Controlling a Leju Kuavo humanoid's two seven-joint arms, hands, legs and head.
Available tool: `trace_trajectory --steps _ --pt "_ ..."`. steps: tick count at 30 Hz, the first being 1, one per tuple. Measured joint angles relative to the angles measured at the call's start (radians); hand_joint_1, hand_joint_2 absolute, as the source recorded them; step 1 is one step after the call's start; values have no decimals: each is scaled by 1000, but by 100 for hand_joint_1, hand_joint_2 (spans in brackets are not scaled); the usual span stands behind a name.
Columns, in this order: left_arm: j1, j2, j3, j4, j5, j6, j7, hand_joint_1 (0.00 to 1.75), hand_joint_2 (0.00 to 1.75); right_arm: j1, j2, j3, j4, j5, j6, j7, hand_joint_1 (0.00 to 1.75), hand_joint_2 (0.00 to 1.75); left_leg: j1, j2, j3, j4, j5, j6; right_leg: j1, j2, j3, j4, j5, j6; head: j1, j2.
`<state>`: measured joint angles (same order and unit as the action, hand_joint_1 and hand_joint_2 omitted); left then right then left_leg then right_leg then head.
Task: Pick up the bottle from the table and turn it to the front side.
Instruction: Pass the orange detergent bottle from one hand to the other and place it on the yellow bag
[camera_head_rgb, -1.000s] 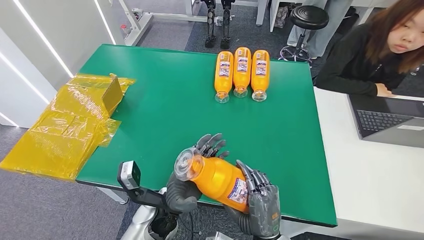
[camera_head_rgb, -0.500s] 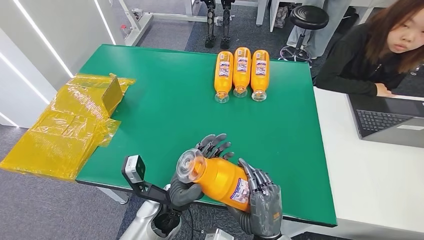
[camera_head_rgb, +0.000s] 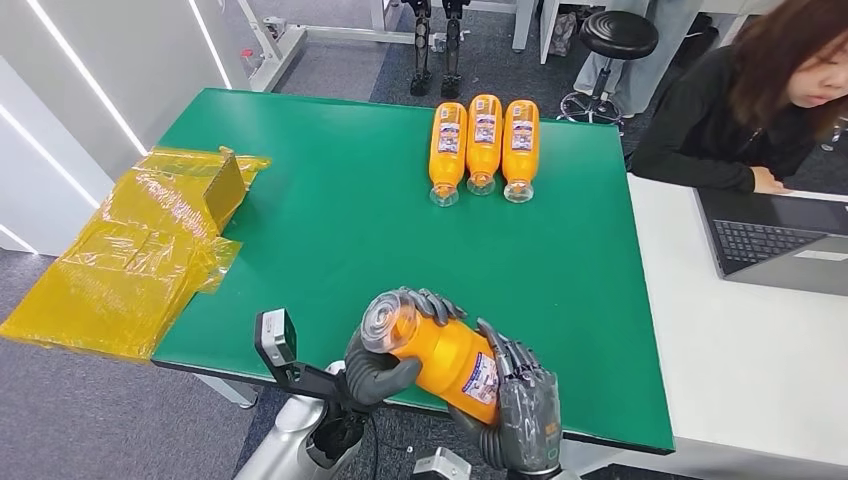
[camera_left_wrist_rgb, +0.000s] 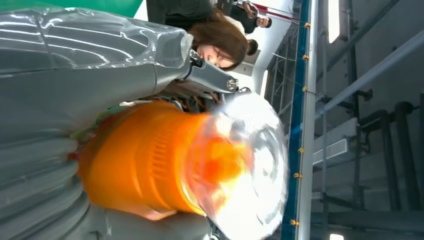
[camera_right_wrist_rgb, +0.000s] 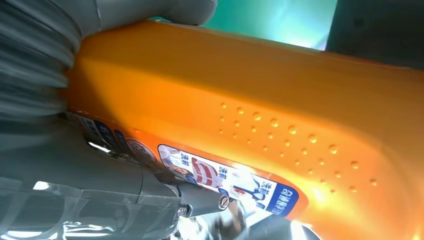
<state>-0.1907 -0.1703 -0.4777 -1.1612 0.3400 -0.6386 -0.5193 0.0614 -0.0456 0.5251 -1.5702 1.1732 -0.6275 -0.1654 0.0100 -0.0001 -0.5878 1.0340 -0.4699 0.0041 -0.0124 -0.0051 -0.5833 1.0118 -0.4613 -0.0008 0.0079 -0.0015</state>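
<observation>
Since a second ago, left hand (camera_head_rgb: 385, 362) has closed on the neck, fingers (camera_head_rgb: 440, 303) now curled over the clear cap end. Both hands clamp the orange bottle (camera_head_rgb: 440, 352), glossy plastic, dimpled flank, held tilted above near edge of green bench (camera_head_rgb: 330, 230). Right hand (camera_head_rgb: 520, 405) grips the labelled base. Three matching bottles (camera_head_rgb: 484, 146) lie side by side at far edge.

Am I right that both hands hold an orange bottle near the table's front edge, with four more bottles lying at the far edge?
Not quite: the head view shows three bottles at the far edge, not four. Left hand and right hand do hold the orange bottle.
</observation>
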Motion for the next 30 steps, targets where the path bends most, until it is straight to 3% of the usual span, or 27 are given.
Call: trace_trajectory --steps 3,7,13,16,18,20,23,27,30 --pt "0 1 1 3 -8 5 -4 175 175 -2 -6 11 0 -40 21 4 175 175 0 0 0 0 0 0 0 0 0 0 0 0 0 0" --pt "0 4 1 5 -10 6 -4 175 175 -3 -9 16 -2 -55 27 4 0 175 0 0 0 0 0 0 0 0 0 0 0 0 0 0" --pt "-7 6 1 25 -20 9 -15 175 175 -3 -16 27 -14 -131 30 -5 0 175 0 0 0 0 0 0 0 0 0 0 0 0 0 0" --pt "-18 9 1 39 -84 79 -52 175 175 -2 -19 32 -22 -151 26 -10 0 175 0 0 0 0 0 0 0 0 0 0 0 0 0 0" --pt "-28 15 1 43 -233 236 -103 175 175 -2 -20 35 -24 -153 18 -14 0 175 0 0 0 0 0 0 0 1 0 0 0 0 0 0" --pt "-41 24 2 40 -456 460 -138 175 175 -4 -21 39 -25 -162 12 -23 0 175 0 0 0 0 0 -1 0 1 0 0 0 -1 0 0" --pt "-74 41 9 29 -760 714 -131 175 175 -7 -22 45 -20 -187 9 -44 0 175 0 0 0 0 1 -1 0 0 0 1 1 -1 0 0" --pt "-124 61 16 28 -1045 909 -77 175 175 -13 -22 52 -9 -230 8 -79 0 175 0 0 0 0 2 -2 0 0 0 1 1 -1 0 0" --pt "-162 73 16 33 -1155 983 -40 175 175 -18 -22 57 2 -261 9 -103 0 175 0 0 0 0 2 -2 0 0 0 1 1 -1 0 0"
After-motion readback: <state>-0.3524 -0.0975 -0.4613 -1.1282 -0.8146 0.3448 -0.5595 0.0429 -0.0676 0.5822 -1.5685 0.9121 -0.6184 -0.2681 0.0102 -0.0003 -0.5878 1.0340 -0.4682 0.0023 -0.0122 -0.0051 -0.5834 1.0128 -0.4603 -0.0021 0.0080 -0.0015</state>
